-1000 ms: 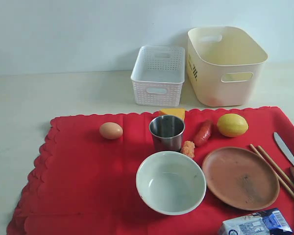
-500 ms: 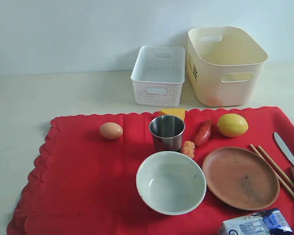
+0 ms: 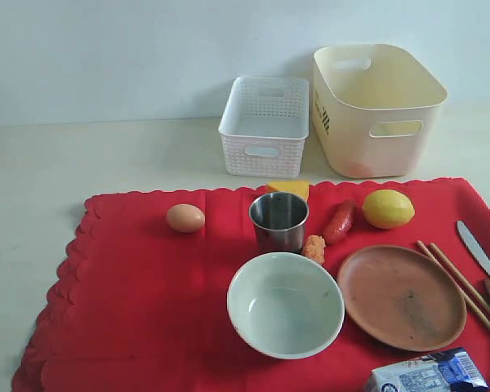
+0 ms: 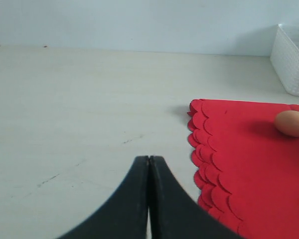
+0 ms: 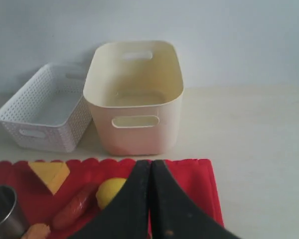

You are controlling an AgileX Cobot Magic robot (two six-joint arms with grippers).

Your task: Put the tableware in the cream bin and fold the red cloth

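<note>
Only the right gripper has moved slightly: left gripper and right gripper, jaws pressed together, empty; cream bin beyond the right jaws; bowl uncollected, task apparently unstarted.

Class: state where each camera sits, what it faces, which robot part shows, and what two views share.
Exterior: off the arms, looking down over the red cloth toward the cream bin; no robot part.
Left wrist: on the left arm, viewing table and egg; shut left gripper.
Right wrist: on the right arm, facing the cream bin; shut right gripper.
Shared: exterior and right wrist show the cream bin.
</note>
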